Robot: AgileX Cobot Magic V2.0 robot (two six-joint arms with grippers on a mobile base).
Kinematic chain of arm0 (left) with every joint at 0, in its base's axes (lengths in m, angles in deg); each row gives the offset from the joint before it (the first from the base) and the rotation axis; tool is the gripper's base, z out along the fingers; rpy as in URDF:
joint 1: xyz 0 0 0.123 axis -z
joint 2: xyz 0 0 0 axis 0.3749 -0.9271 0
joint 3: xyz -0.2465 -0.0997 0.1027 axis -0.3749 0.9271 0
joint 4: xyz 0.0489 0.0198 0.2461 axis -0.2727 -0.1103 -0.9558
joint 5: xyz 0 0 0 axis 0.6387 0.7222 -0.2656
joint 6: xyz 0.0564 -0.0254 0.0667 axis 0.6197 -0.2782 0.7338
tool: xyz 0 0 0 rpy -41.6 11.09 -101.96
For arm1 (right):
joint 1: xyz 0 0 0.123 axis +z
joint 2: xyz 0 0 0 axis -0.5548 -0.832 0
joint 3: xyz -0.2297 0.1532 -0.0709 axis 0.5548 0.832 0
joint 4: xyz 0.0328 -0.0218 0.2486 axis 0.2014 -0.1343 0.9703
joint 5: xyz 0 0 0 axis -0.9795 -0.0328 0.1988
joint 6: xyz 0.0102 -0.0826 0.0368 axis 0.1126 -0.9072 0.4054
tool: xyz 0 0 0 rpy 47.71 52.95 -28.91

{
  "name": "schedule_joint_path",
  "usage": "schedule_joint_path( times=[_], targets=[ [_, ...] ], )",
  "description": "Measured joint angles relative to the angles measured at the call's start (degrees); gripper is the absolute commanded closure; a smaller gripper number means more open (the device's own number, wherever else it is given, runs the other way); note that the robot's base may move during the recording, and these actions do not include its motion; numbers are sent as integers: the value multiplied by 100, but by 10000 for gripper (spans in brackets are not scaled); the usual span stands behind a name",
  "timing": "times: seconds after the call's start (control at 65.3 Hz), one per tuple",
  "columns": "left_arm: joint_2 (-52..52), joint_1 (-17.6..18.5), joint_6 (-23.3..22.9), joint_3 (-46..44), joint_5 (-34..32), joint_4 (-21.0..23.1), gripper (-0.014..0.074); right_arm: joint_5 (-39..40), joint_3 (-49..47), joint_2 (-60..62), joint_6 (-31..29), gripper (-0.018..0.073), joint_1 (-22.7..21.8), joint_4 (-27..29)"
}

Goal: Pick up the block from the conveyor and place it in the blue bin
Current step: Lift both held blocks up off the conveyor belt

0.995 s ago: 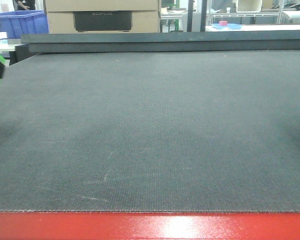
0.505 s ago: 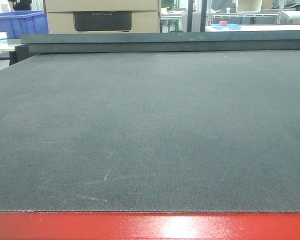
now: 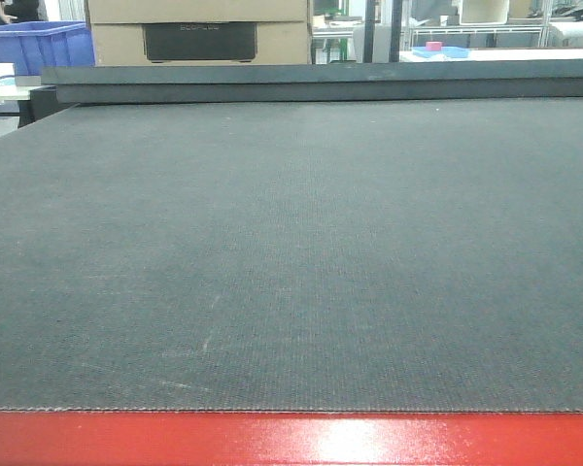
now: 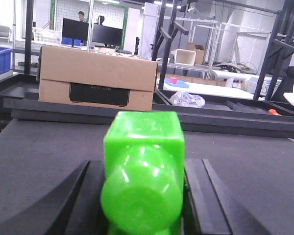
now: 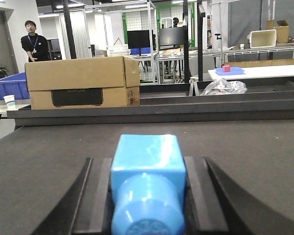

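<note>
The left gripper (image 4: 143, 205), jaws pinching the block (image 4: 142, 161), has slipped out of the front view and hangs above the conveyor (image 3: 291, 243); pickup looks done, binning remains; the right gripper (image 5: 147, 200) pinches a blue block (image 5: 148, 171).

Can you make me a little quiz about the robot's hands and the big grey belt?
1. True or false: a block lies on the conveyor belt in the front view.
2. What colour is the block in the left gripper? A red, B green, C yellow.
3. Fill in: the right gripper is shut on a ____ block.
Key: 1 false. 2 B, the green block. 3 blue, the blue block.
</note>
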Motion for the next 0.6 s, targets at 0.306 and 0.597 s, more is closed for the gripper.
schedule_joint_path(
  times=[0.306, 0.597],
  targets=[
    [12, 0, 0, 0, 10, -3, 707, 0, 0, 0, 0, 720, 0, 0],
    [12, 0, 0, 0, 10, -3, 707, 0, 0, 0, -11, 720, 0, 0]
  ],
)
